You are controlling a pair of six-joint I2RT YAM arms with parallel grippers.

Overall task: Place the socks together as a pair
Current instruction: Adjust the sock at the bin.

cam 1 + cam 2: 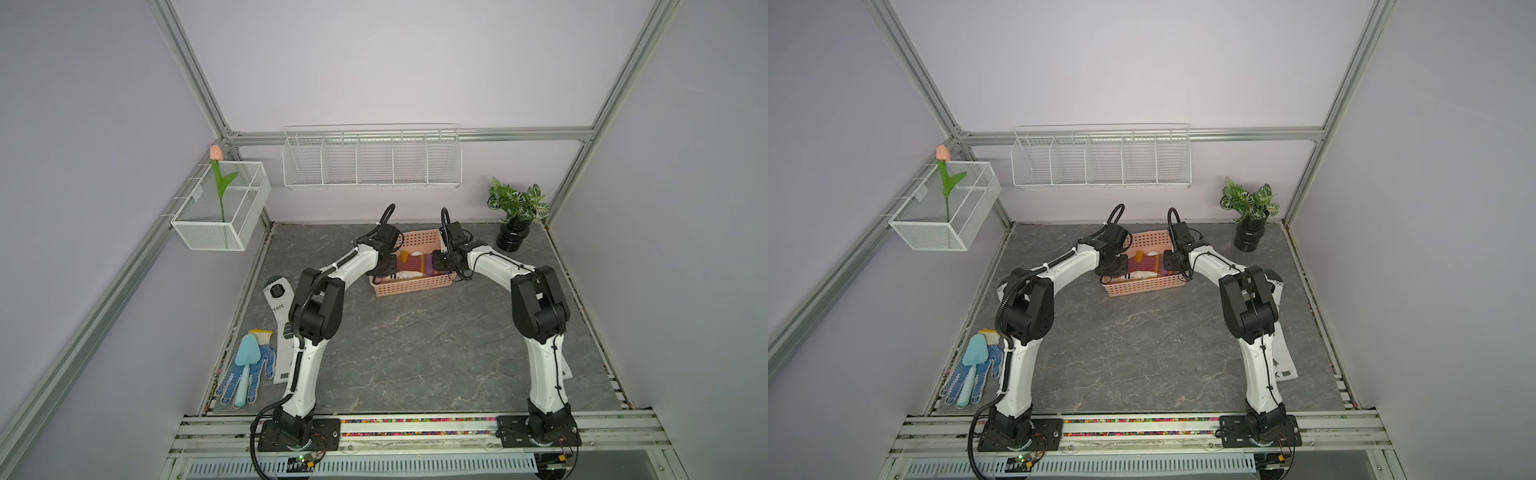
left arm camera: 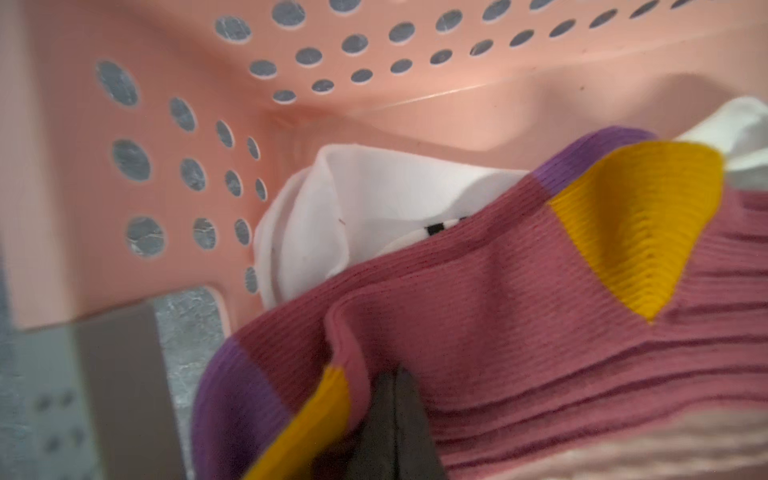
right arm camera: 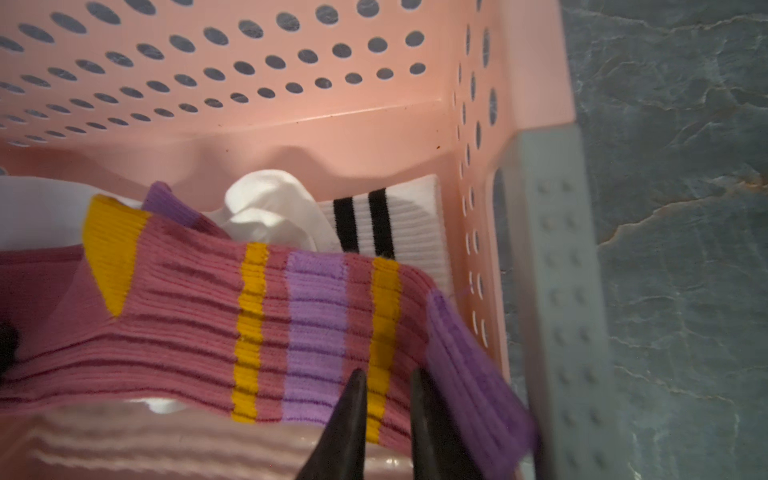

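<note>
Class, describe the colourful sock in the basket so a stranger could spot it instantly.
On the grey marbled table, find the pink perforated basket at its far end. Draped across its heap of white socks is the maroon sock, with orange and purple stripes, while its neighbours are white, one black-striped.

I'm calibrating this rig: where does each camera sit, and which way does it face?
Top views: high over the arm bases, facing down toward the back wall; left arm and right arm reach into the pink basket.
Left wrist: at the basket, facing the maroon sock the left hand pinches.
Right wrist: also there, facing its striped cuff at the right hand.
Shared: both wrist views show this sock over white socks.
</note>
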